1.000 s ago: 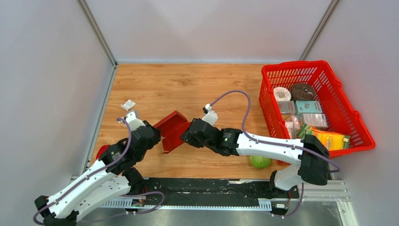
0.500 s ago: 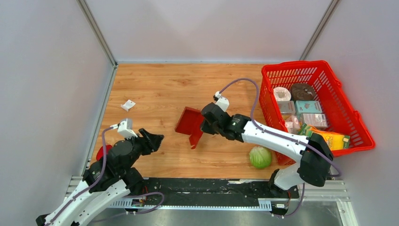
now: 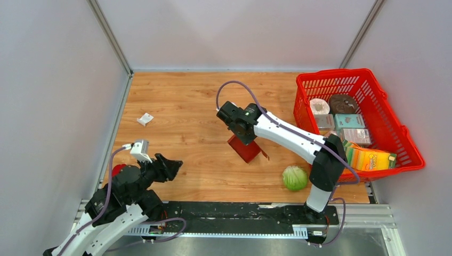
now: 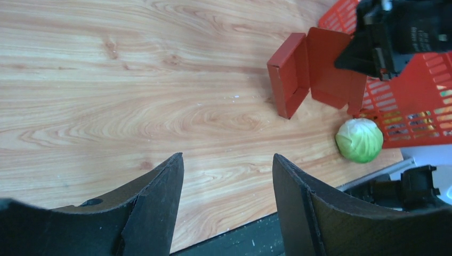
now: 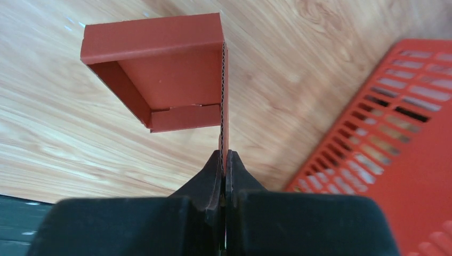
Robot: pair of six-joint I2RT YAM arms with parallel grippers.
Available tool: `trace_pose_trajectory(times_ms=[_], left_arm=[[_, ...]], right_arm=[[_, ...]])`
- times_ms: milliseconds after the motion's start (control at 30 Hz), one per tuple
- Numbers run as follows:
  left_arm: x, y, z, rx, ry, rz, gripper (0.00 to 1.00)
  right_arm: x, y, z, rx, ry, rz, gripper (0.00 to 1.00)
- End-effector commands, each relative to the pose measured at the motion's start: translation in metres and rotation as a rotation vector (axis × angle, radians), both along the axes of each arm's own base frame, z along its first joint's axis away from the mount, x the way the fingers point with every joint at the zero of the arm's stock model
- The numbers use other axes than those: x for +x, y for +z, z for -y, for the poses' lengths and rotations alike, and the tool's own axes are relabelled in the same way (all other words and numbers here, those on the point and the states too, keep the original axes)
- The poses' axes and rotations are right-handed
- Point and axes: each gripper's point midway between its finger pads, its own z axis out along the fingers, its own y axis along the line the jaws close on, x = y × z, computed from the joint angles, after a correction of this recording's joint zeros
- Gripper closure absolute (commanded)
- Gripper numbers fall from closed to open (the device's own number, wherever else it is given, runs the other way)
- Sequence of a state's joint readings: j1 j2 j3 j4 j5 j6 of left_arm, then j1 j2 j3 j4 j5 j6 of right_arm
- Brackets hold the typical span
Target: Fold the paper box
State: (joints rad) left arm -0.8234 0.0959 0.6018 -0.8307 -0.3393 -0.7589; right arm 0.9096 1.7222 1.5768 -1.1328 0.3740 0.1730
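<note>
On your left, the left gripper (image 4: 226,160) hangs above the wooden table (image 3: 181,106), its fingers apart. At the table's middle, the right gripper (image 5: 224,160) is clamped on one thin flap of the dark red, creased cardboard paper box (image 5: 160,69). On the right, the bright red plastic mesh basket (image 3: 330,73) holds cartons (image 3: 349,121) and a white paper roll (image 3: 320,106).

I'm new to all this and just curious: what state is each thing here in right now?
paper box: partly folded, one panel pinched.
right hand: shut on the paper box.
left hand: open, empty.
basket: upright, partly filled.
cabbage: lying loose, outside the basket.
</note>
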Motion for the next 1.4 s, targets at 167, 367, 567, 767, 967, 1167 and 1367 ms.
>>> trace_pose_trajectory(times_ms=[167, 367, 567, 767, 967, 1167, 1367], left_arm=[[-0.033, 0.011, 0.010, -0.008, -0.192, -0.011, 0.30], [-0.058, 0.021, 0.006, -0.083, -0.246, -0.037, 0.31], [-0.069, 0.027, -0.022, -0.067, -0.192, -0.021, 0.31], [-0.069, 0.035, -0.027, -0.056, -0.180, -0.009, 0.31], [-0.052, 0.035, -0.019, 0.002, -0.135, -0.061, 0.31], [-0.012, 0.006, -0.019, 0.191, 0.048, -0.215, 0.30], [0.042, 0.012, -0.042, 0.532, 0.255, -0.250, 0.20]], right_arm=[[0.042, 0.000, 0.020, -0.517, 0.355, 0.036, 1.00], [0.067, 0.000, -0.023, -0.473, 0.452, 0.041, 0.95], [0.098, -0.001, -0.034, -0.577, 0.475, 0.111, 0.89], [0.139, 0.037, -0.052, -0.514, 0.371, 0.333, 0.44], [0.160, 0.132, -0.036, -0.355, 0.092, 0.696, 0.22], [0.077, 0.145, -0.047, 0.133, -0.105, 0.725, 0.04], [-0.039, 0.058, -0.066, 0.461, 0.139, 0.429, 0.00]])
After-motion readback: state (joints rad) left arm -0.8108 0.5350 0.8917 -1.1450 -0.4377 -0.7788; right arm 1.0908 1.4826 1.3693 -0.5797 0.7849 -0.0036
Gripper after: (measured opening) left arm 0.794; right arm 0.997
